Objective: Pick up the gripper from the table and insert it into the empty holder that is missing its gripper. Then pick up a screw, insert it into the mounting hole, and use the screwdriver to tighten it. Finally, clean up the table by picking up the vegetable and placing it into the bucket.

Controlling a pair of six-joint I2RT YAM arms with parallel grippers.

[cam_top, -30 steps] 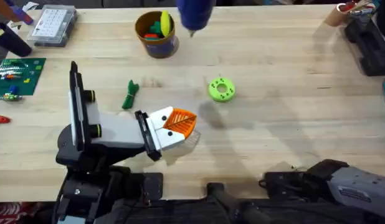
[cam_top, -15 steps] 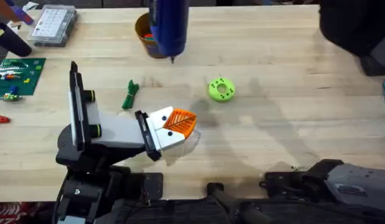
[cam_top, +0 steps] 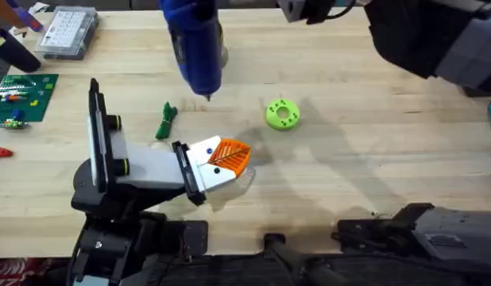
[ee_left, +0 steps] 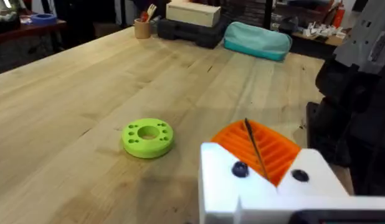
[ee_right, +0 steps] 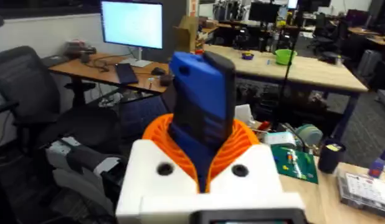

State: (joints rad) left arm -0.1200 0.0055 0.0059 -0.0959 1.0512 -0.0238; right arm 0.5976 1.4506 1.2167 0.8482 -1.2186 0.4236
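Screwdriver (cam_top: 195,44): your right end effector (ee_right: 205,163) grips it; tip points down at the desk (cam_top: 373,151), beyond the holder (cam_top: 162,171).
Left end effector (ee_left: 267,165): nearly closed, empty.

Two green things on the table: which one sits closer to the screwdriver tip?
The vegetable, the slim dark green leafy one, lies closer to the screwdriver tip in the overhead view. The lime green round disc with holes sits farther off on the other side.

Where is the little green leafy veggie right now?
In the overhead view the vegetable lies on the table's left half, between the holder's black bar and the lime green disc, just below-left of the screwdriver's tip.
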